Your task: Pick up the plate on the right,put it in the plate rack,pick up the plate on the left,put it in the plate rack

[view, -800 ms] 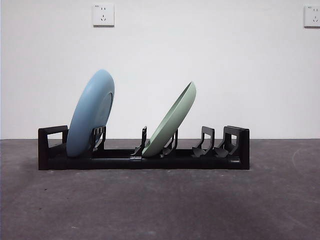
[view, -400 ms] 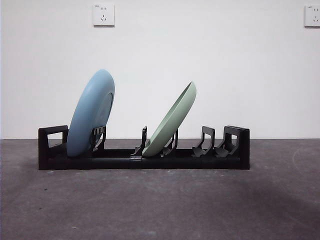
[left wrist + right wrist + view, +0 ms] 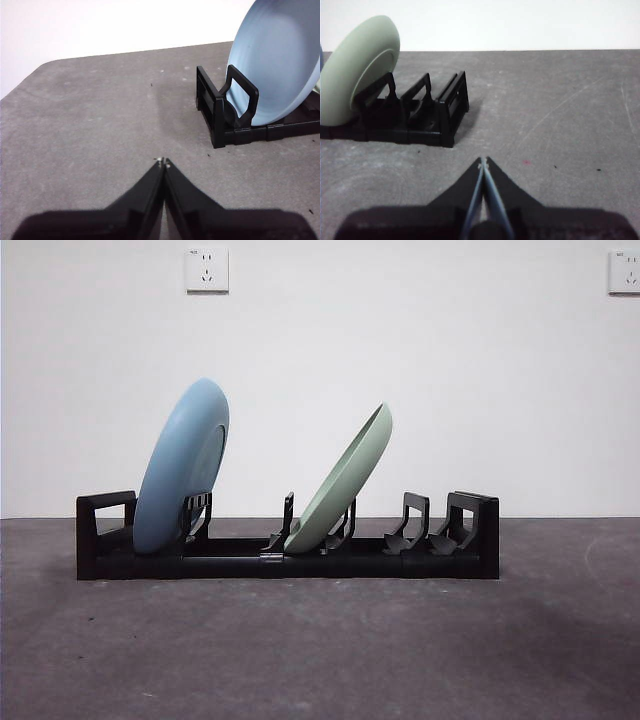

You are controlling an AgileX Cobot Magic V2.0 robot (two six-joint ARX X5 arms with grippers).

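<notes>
The black plate rack (image 3: pixel 288 562) stands across the middle of the table. A light blue plate (image 3: pixel 180 468) leans on edge near its left end, and a pale green plate (image 3: pixel 340 483) leans in the middle slots. My left gripper (image 3: pixel 163 163) is shut and empty, low over bare table, off the rack's (image 3: pixel 220 117) left end beside the blue plate (image 3: pixel 280 60). My right gripper (image 3: pixel 483 161) is shut and empty, back from the rack's (image 3: pixel 435 117) right end, with the green plate (image 3: pixel 360 65) beyond. Neither gripper shows in the front view.
Two white wall sockets (image 3: pixel 206 269) (image 3: pixel 624 272) sit high on the white wall behind. The grey table (image 3: pixel 320 640) shows scuff marks, and its rounded far corner (image 3: pixel 30 75) lies beyond the left gripper.
</notes>
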